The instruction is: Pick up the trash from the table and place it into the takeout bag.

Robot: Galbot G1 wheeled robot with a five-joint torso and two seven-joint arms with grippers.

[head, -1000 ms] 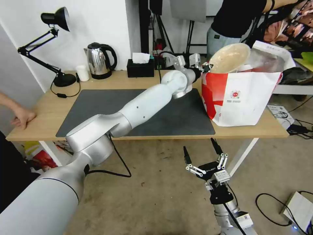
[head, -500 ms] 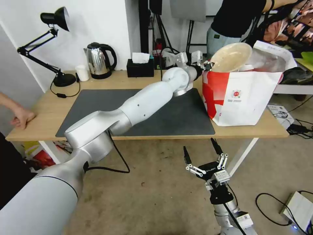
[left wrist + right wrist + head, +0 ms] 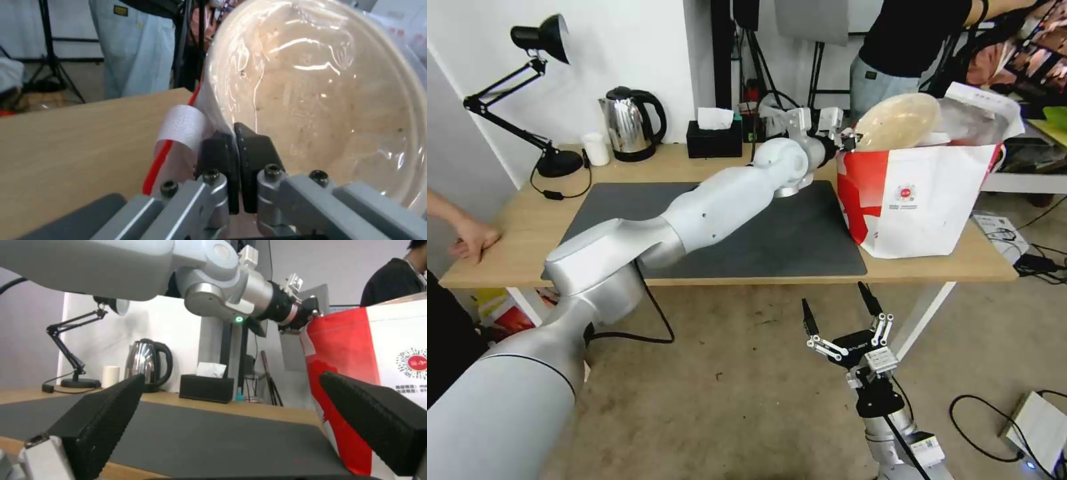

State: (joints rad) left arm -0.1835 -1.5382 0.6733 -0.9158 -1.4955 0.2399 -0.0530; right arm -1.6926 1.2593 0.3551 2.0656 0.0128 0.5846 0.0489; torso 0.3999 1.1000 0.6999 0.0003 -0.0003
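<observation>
The left arm stretches across the dark grey mat (image 3: 627,213) toward the upper right of the head view, where the left gripper (image 3: 847,139) pinches the rim of the beige paper bowl (image 3: 898,121). In the left wrist view its black pads (image 3: 249,150) are pressed together on the bowl's edge (image 3: 320,93), and the bowl's inside is covered with shiny clear film. The bowl is tilted on edge, over the open mouth of the takeout bag (image 3: 920,200), which stands at the right end of the table (image 3: 507,233), partly on the mat. The right gripper (image 3: 844,313) hangs low in the lower centre of the head view, below the table's front edge, its black fingers (image 3: 102,420) spread wide with nothing between them. A steel kettle (image 3: 630,123), a black tissue box (image 3: 714,137) and a desk lamp (image 3: 527,87) stand along the back of the table.
</observation>
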